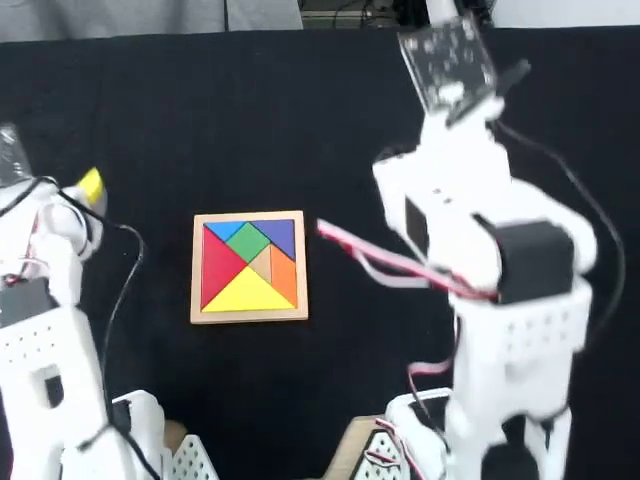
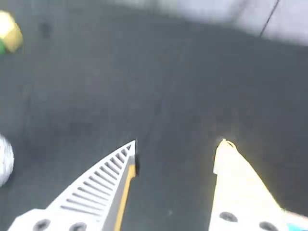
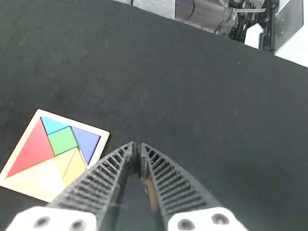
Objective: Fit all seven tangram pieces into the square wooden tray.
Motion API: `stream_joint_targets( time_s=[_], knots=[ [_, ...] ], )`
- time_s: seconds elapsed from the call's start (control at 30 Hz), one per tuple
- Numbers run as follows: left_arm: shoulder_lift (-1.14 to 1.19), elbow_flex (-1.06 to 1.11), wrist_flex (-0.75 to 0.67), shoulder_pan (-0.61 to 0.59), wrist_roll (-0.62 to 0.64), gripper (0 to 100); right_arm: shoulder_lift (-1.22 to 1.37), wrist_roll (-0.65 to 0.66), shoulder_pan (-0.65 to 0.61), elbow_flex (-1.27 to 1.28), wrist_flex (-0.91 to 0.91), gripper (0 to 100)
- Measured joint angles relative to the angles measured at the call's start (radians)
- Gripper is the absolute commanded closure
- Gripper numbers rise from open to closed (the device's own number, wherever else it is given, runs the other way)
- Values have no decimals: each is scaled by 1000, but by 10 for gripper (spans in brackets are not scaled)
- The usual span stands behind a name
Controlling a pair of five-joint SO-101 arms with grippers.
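Observation:
The square wooden tray lies mid-table, also showing in the right wrist view as a tray. In it sit a red triangle, a yellow triangle, a green square, a light blue triangle, a blue triangle and an orange parallelogram. A tan triangular patch lies between them; I cannot tell whether it is a piece or bare wood. My right gripper is shut on nothing, raised right of the tray. My left gripper stands open and empty over bare black cloth, far left of the tray.
The black cloth covers the table around the tray. The right arm's body and its pink cables hang just right of the tray. A blurred yellow and green object lies far off in the left wrist view.

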Motion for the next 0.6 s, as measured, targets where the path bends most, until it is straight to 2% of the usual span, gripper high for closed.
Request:
stream_joint_targets(
  time_s=[0.2, 0.33, 0.6],
  knots=[
    [-301, -123, 236, 160, 0, 737, -252, 0, 2, 307, -114, 987],
    [-506, -118, 313, 278, 0, 737, -457, -2, 2, 488, -218, 987],
    [-853, 34, 399, 293, 0, 737, -936, -3, 2, 865, -479, 987]
  ],
)
